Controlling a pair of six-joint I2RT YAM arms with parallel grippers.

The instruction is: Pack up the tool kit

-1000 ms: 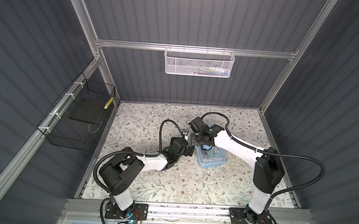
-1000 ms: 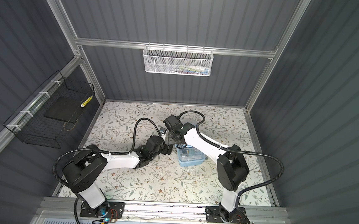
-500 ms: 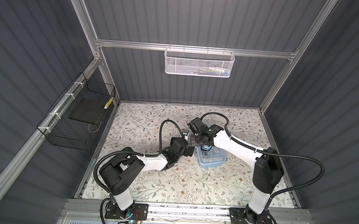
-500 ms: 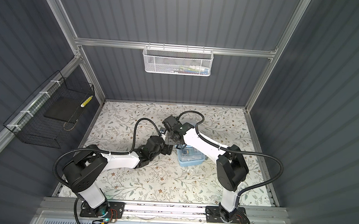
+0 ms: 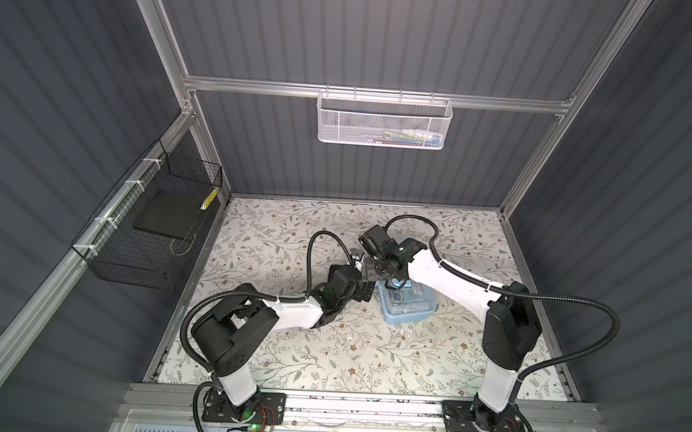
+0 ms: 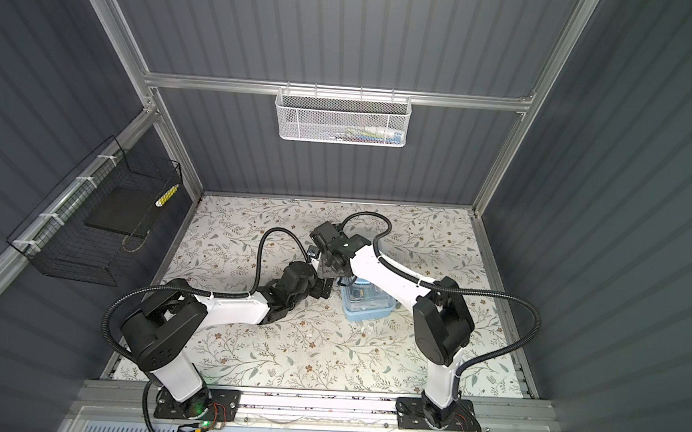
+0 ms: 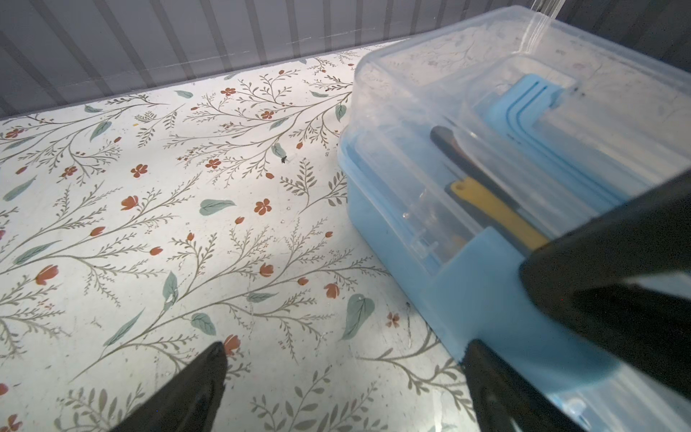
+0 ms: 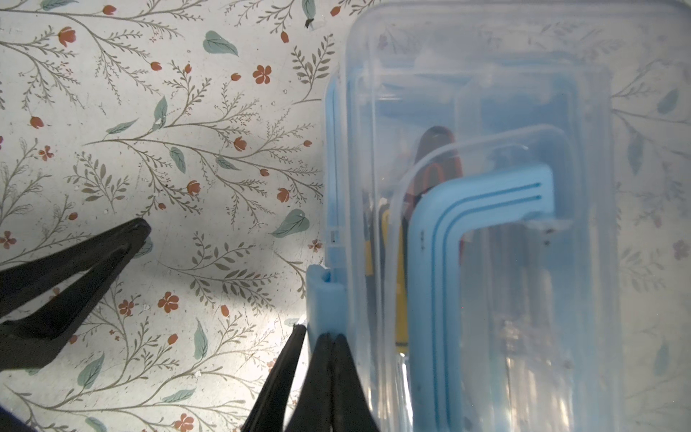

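The tool kit box [image 5: 406, 311] sits on the floral bench [image 5: 293, 230], just right of centre and about midway between near and far. It is light blue with a clear lid, and the lid is down. Its blue handle [image 8: 430, 262] lies flat on top. Through the lid I see a yellow-handled tool [image 7: 493, 213] and a dark one [image 7: 460, 153] beside it.

Against 1 second ago, I find the box in the same spot and both arms almost unmoved.

My left arm [image 5: 287, 313] reaches low from the near left toward the box's left side. The left gripper [image 7: 344, 344] is spread wide and holds nothing, with 1 of its fingers [image 7: 497, 389] just beside the blue latch [image 7: 482, 291] and the other out over the bench. My right arm [image 5: 448, 274] crosses above the box, wrist bent down. The right gripper [image 8: 331, 338] has its fingers clenched together, tips touching that latch.
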